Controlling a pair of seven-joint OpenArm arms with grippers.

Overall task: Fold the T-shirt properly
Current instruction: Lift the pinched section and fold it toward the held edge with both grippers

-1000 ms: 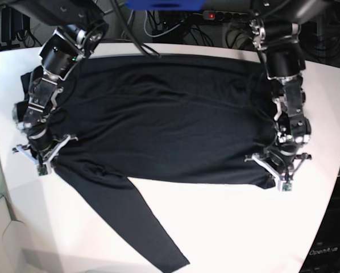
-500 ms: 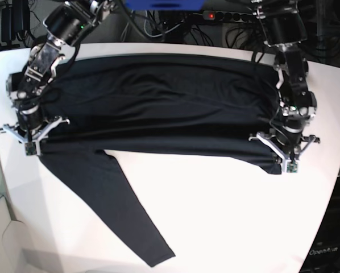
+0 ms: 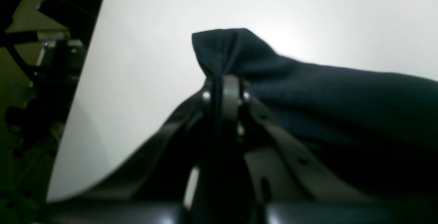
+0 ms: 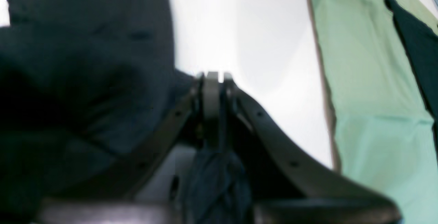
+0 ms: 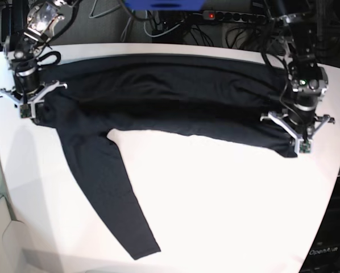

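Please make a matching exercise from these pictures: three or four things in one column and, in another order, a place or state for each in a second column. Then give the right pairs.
Things:
1. left gripper
2. right gripper
3. loose sleeve
4. shirt body

Places or states:
A. lies free on the white table, running toward the near edge
B. shut on the fabric at the base view's right end
C. stretched in a long band between the two arms
D. shut on the fabric at the base view's left end

Pairs: 1-B, 2-D, 3-A, 4-C
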